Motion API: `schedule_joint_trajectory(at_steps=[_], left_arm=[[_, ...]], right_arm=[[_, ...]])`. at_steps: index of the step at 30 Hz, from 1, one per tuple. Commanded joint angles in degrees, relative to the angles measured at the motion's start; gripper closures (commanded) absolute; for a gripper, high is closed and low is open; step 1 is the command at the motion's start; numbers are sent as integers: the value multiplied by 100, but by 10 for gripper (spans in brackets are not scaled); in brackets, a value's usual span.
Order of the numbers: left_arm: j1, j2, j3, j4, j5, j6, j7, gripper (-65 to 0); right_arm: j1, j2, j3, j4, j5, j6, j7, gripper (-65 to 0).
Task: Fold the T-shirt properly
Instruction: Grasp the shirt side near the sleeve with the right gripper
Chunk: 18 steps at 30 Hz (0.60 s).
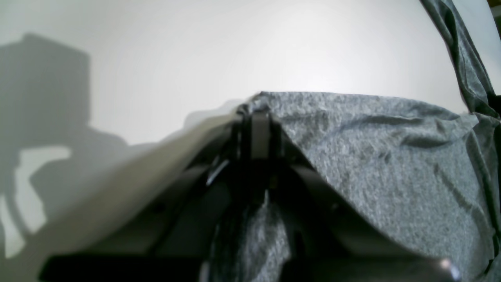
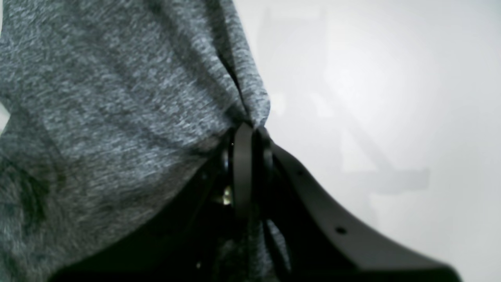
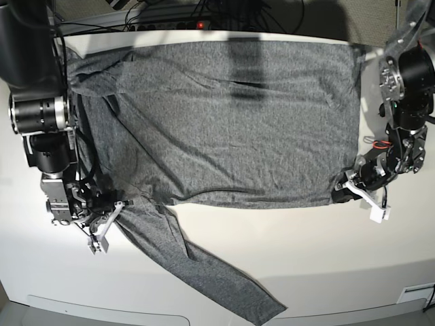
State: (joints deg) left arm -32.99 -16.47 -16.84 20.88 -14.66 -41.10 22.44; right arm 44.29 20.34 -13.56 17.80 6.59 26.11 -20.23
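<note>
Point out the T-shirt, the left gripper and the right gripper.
T-shirt (image 3: 224, 122): base view, middle of the body panel.
left gripper (image 1: 260, 113): left wrist view, shut tips pinching the shirt's edge.
right gripper (image 2: 248, 131): right wrist view, shut tips pinching bunched fabric.

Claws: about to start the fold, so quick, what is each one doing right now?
Left claw: closed, pinching an edge of the T-shirt.
Right claw: closed, pinching a bunched bit of the T-shirt.

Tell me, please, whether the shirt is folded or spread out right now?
Spread. The shirt lies flat across the table, with one sleeve trailing toward the near edge.
</note>
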Motion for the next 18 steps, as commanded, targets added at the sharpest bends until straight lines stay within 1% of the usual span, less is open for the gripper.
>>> schedule_joint_trajectory(at_steps=[1,4,6,9,12,15,17,18], left_arm=[[-20,-52,9,9,245,110,179,0],[-22,-33,9,9,212,110,-109,0],[-24,-39,9,9,-61,110,-203,0],[-74,-44,9,9,-551,110,-214,0],[-201,-90,11,13,-704,110,-81,0],[-339,-162,9,15,-713,110,120,0],[-433,-214,9,15,-868,110,299,0],[-466,-240,9,22,-1012,110,385,0]], right_arm=[[22,46,-4,17,-42,-50,-76,0],[-101,63,-4,17,-46,-50,337,0],[-85,63,4,20,-42,-48,446,0],[116,72,4,85,-44,-35,461,0],[409,109,4,295,-28,177,282,0],[629,164,4,531,247,442,-109,0],[713,197,4,651,433,697,-323,0],[717,210,4,726,520,879,-352,0]])
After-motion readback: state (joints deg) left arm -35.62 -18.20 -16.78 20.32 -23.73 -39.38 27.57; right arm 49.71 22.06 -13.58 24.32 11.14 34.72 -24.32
